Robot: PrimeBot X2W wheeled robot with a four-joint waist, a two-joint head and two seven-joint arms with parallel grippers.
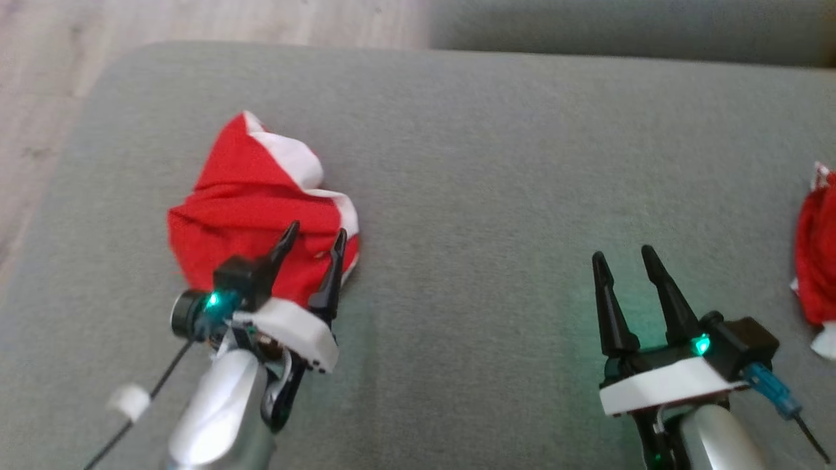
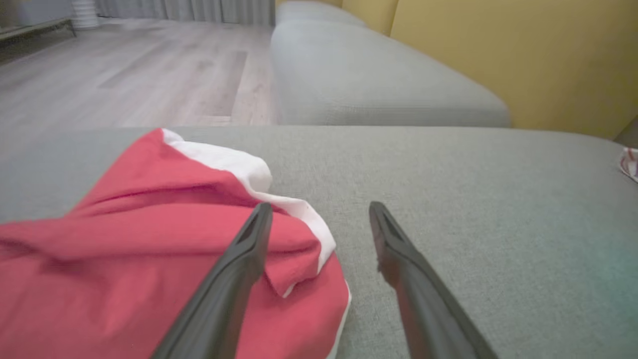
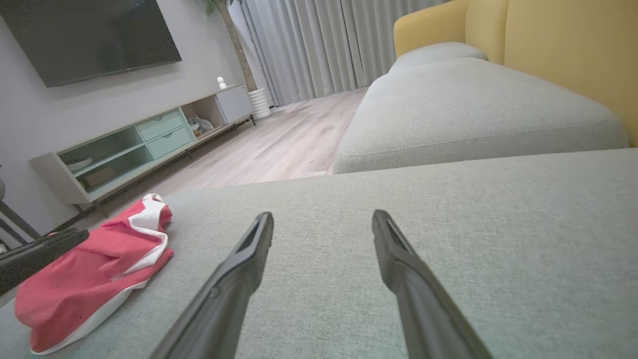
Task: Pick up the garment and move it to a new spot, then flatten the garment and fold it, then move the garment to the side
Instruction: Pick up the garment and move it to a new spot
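Both pairs of jaws stand wide apart and hold nothing.

From the head, the left gripper (image 1: 317, 230) has its two dark fingers over the near edge of the garment (image 1: 248, 196). The garment is a red and white heap on the left part of the grey couch (image 1: 490, 150). I cannot tell if the fingers touch the cloth. The right gripper (image 1: 622, 253) is well apart from it, over bare couch. A second red cloth (image 1: 816, 261) sits at the right edge, cut off, so its shape is hard to make out.

From the left wrist, one finger crosses the red heap and the other is over bare couch just beside it. The picture's edge cuts off the heap's lower part.

From the right wrist, two spread fingers are over bare couch. The garment lies to the left, and a dark finger of the left gripper hides a little of it.

Count: two grippers, two fingers each, one garment, one more cloth.
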